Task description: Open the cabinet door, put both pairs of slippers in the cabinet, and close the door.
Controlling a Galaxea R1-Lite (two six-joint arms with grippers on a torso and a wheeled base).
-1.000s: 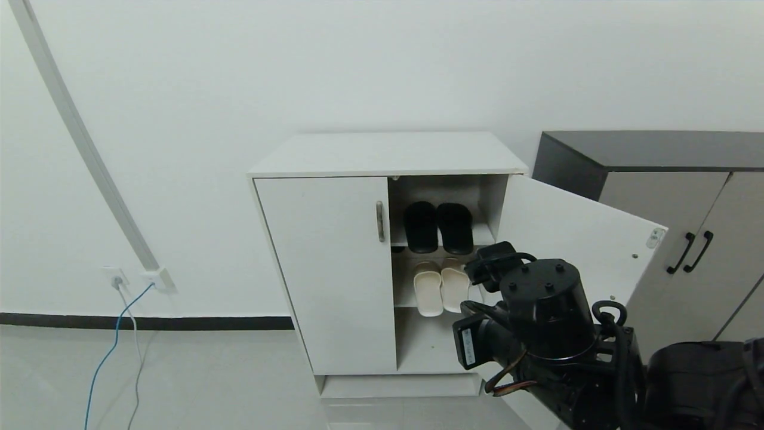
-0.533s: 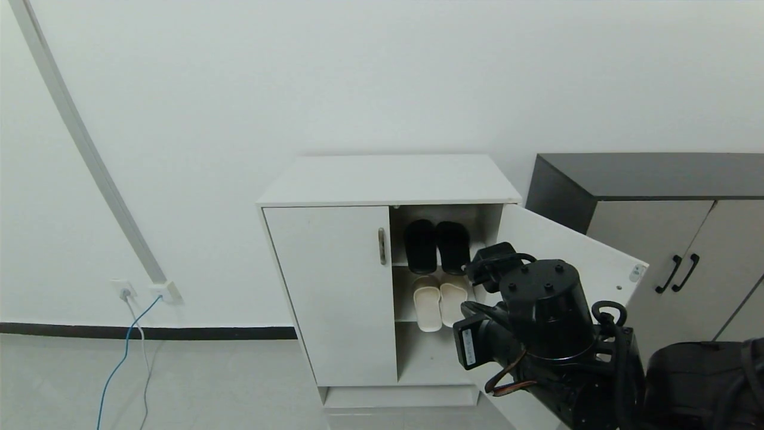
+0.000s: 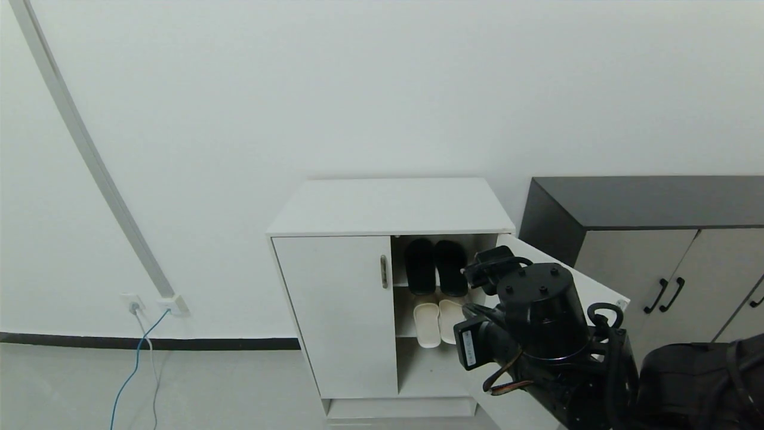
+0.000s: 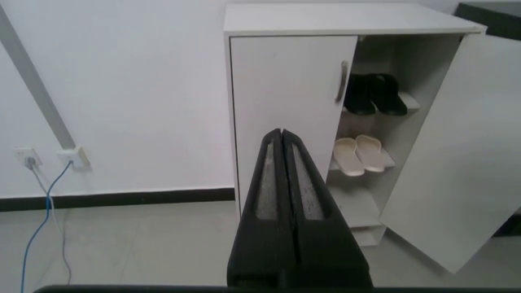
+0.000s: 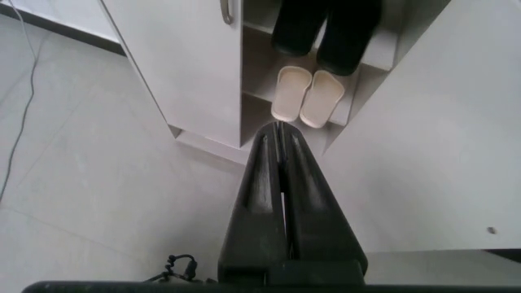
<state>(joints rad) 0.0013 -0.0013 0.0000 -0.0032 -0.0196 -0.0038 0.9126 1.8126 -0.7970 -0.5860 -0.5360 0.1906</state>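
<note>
As the cabinet (image 3: pixel 388 206) sits lower and smaller in the head view than a second ago, with wall and floor shifting along with it, I read that as the camera pulling back, not the things moving. The right arm holds the same spot in frame.

- Black slippers (image 3: pixel 450 269): upper shelf, side by side, same as before.
- White slippers (image 3: pixel 426 316): shelf just below, same as before.
- Right door (image 4: pixel 464 138): swung wide, angle looks unchanged. Left door (image 3: pixel 334 310) is shut.
- Right gripper (image 5: pixel 281 134): jaws pressed together, holding nothing, pointing forward toward the opening, with the door's inner face beside it but apart.
- Left gripper (image 4: pixel 282 138): jaws also pressed together, holding nothing, well back from the cabinet.

My take: both pairs are stowed and only the door close is left. Backing off probably makes room to get behind the door's outer face. Risk: pushing from the inner side opens it further.
</note>
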